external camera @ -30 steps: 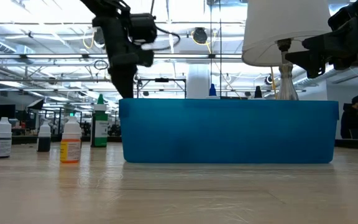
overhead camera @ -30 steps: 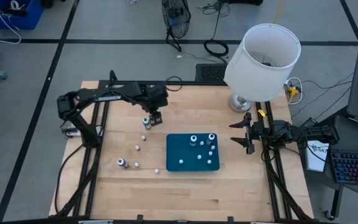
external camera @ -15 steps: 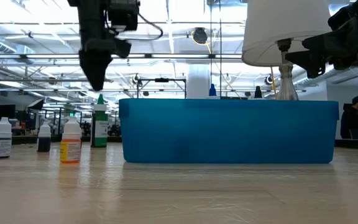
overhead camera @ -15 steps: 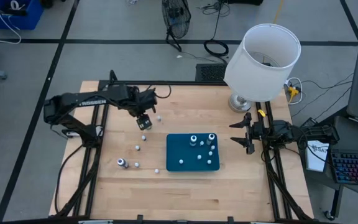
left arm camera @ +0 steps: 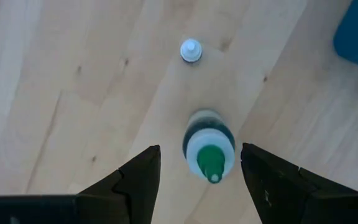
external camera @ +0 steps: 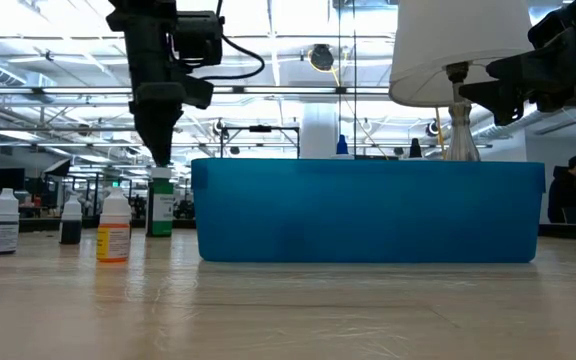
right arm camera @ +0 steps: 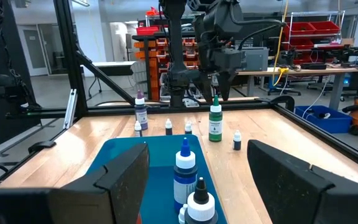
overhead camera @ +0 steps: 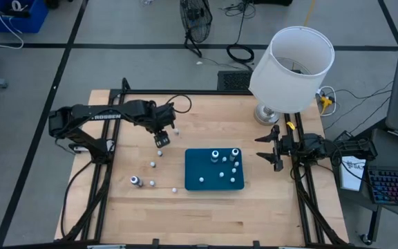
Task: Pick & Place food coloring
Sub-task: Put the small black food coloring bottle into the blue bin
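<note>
My left gripper (overhead camera: 161, 138) hangs open, pointing down, over a green-capped food coloring bottle (left arm camera: 210, 152) that stands upright on the wood left of the teal tray (overhead camera: 199, 167). Its fingers stand on either side of the cap without touching; in the low view the gripper (external camera: 158, 150) ends just above the cap (external camera: 160, 172). Several bottles (overhead camera: 215, 155) stand inside the tray. Others (overhead camera: 136, 181) stand loose on the table's left half. My right gripper (overhead camera: 268, 146) waits open at the tray's right side.
A lamp with a white shade (overhead camera: 292, 62) stands at the table's far right corner, just behind my right arm. A small white-capped bottle (left arm camera: 191, 50) stands close to the green-capped one. Bare wood lies along the near edge (overhead camera: 206, 214).
My left gripper has moved a short way toward the table's left edge, rising as it went, then come down over the green-capped bottle. The bottle has stayed where it was.
</note>
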{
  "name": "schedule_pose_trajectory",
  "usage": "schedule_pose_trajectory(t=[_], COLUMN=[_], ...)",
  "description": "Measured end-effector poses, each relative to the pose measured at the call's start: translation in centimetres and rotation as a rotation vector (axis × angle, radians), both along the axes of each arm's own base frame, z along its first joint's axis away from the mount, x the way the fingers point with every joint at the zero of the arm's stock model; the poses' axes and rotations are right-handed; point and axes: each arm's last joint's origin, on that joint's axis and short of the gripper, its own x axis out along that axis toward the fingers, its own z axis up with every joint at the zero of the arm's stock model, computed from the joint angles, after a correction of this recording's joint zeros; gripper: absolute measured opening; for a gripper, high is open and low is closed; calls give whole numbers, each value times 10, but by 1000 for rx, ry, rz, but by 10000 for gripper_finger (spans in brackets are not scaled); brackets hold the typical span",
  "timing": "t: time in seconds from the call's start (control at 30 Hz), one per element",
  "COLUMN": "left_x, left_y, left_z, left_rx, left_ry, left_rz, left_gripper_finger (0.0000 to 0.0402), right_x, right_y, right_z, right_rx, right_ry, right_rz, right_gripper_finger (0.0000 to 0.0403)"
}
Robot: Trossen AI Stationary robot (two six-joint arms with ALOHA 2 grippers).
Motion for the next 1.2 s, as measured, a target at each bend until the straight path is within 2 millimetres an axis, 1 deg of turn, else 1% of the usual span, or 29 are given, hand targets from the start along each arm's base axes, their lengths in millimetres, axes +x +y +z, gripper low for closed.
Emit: schedule_pose_trajectory(t=[0.13, 0.23, 0.37, 0.5, 0.63, 0.7, 0.83, 0.93, 1.03, 1.1, 1.2], left_x=[0, 1, 3, 2, 2, 3, 10, 18, 28, 35, 49], left_y=[0, 0, 0, 0, 0, 0, 4, 10, 21, 31, 41], left_z=[-3, -11, -23, -29, -29, -25, -10, 6, 16, 11, -6], left_rx=[-10, -18, -30, -33, -25, -16, 21, 78, 130, 120, 66], left_ry=[11, 31, 9, 9, 13, 4, -35, -90, -124, -110, -71], left_rz=[15, 21, 2, -3, -17, -39, -83, -91, -110, -123, -138], left_gripper_finger=[225, 225, 225, 225, 225, 225, 225, 225, 225, 225, 225], right_x=[0, 0, 0, 0, 0, 0, 0, 0, 0, 0, 0], right_y=[0, 0, 0, 0, 0, 0, 0, 0, 0, 0, 0], right_z=[0, 0, 0, 0, 0, 0, 0, 0, 0, 0, 0], right_rx=[0, 0, 0, 0, 0, 0, 0, 0, 0, 0, 0], right_ry=[0, -1, -2, -2, -2, -2, -2, -2, -2, -2, -3], right_rz=[0, 0, 0, 0, 0, 0, 0, 0, 1, 1, 1], right_gripper_finger=[262, 262, 263, 263, 263, 263, 263, 263, 263, 263, 263])
